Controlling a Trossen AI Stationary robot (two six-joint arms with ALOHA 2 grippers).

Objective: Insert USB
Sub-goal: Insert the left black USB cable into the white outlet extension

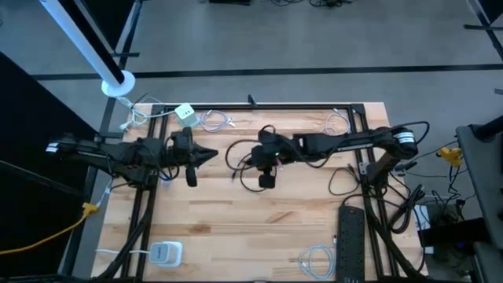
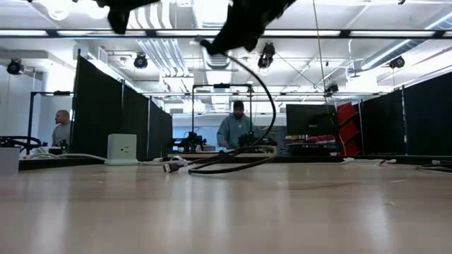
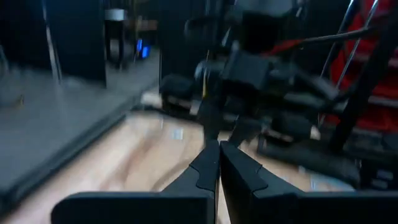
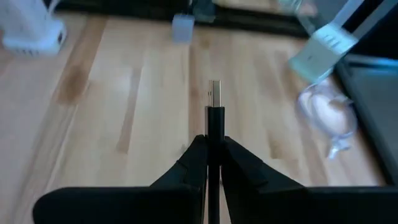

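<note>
A black USB plug [image 4: 214,118] with a bare metal end sticks out ahead of my right gripper [image 4: 214,142], which is shut on it. That gripper hangs high over the middle of the table [image 1: 253,159], pointing toward the table's left and slanting down. The plug's black cable [image 2: 248,92] arcs down from it to a loose coil lying on the table [image 2: 226,162]. A white charger block [image 1: 185,114] stands at the far left [image 4: 323,46]. My left gripper [image 1: 211,156] is shut and empty, level, facing the right arm from the left [image 3: 217,149]. My right gripper pinches the plug's black body [image 4: 214,127] between its two fingers, which lie along the plug. The metal end [image 4: 214,93] points out past the fingertips. The fingers come from the table's right, slanting down. The plug is lifted clear and its cable hangs slack below.
White coiled cables lie at the far edge [image 1: 216,122] [image 1: 338,122] and near edge [image 1: 314,259]. A white device [image 1: 165,253] sits near left and a black power strip [image 1: 351,244] near right. People stand in the room behind [image 2: 236,130].
</note>
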